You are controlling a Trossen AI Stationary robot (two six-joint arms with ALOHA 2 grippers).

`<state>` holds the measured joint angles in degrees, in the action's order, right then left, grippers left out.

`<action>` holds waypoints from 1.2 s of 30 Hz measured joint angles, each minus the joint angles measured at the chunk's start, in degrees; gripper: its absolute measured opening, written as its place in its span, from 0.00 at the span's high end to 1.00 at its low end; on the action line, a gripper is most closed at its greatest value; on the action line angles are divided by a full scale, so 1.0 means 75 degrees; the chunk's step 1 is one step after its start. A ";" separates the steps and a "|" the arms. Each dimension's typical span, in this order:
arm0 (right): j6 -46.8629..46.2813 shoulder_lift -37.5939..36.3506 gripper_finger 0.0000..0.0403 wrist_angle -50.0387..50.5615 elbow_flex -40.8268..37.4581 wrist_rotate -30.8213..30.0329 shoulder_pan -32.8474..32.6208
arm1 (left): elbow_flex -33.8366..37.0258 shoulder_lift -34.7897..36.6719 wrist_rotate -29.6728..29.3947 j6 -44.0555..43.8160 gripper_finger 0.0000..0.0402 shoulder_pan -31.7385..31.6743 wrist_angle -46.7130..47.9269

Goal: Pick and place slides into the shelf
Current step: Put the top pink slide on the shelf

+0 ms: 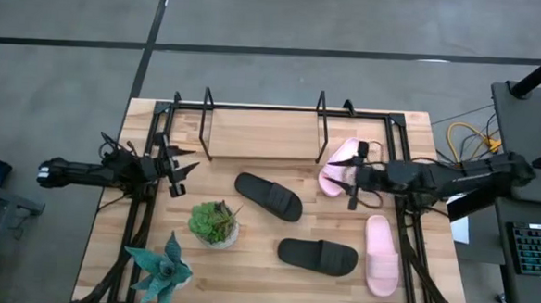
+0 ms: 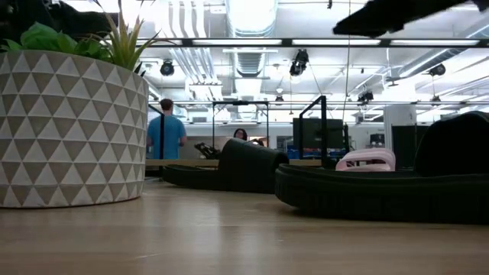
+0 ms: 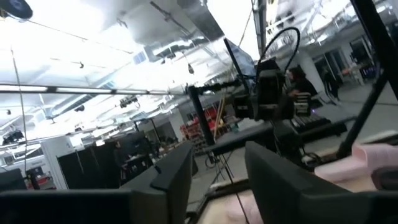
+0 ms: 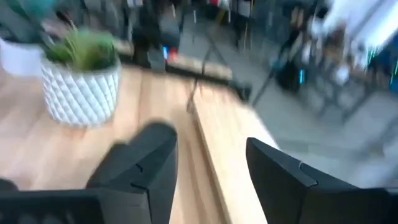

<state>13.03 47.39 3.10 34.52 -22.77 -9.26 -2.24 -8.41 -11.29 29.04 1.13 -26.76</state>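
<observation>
Slides lie scattered across the table (image 1: 273, 282): we count two black and two pink. One black slide (image 1: 268, 196) sits near the middle, just in front of the shelf (image 1: 263, 123), and the second black slide (image 1: 317, 256) lies nearer the front edge. One pink slide (image 1: 342, 166) rests at the shelf's right end, flat on the table beside its wire upright, and the other pink slide (image 1: 382, 255) lies flat by the right edge. None of the four sits squarely inside the shelf. Our right gripper (image 1: 352, 182) hovers just beside the pink slide by the shelf, fingers (image 4: 146, 162) parted and holding nothing. Our left gripper (image 1: 179, 170) waits over the table's left side, well apart from every slide, its fingers (image 3: 171, 171) also spread and empty. Two plants (image 1: 215, 223) stand in the front left area.
</observation>
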 joint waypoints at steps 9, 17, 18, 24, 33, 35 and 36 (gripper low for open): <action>-0.2225 0.2152 0.58 0.4321 0.2405 -0.0977 0.0000 | 0.0000 0.0042 -0.0003 -0.0003 0.64 0.0000 0.0026; -0.4071 0.3735 0.61 0.6264 0.2941 -0.1334 -0.0100 | 0.0000 0.0092 -0.0009 -0.0006 0.64 0.0000 0.0017; -0.4209 0.3924 0.61 0.6405 0.2943 -0.1473 -0.0146 | 0.0000 0.0092 -0.0009 -0.0006 0.64 0.0000 0.0008; -0.4802 0.4752 0.64 0.6561 0.2773 -0.1777 -0.0332 | 0.0000 0.0163 -0.0012 -0.0006 0.64 0.0000 0.0037; -0.5485 0.5649 0.67 0.6524 0.2533 -0.1783 -0.0350 | 0.0000 0.0179 -0.0015 -0.0006 0.64 0.0000 0.0032; -0.5486 0.5839 0.68 0.6522 0.2535 -0.1793 -0.0350 | 0.0000 0.0179 -0.0015 -0.0006 0.64 0.0002 0.0036; -0.5486 0.5943 0.68 0.6524 0.2533 -0.1801 -0.0350 | 0.0000 0.0179 -0.0015 -0.0006 0.64 0.0002 0.0029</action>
<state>-28.12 91.96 52.02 53.52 -36.28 -11.88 -2.24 -7.07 -11.40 28.99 1.14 -26.55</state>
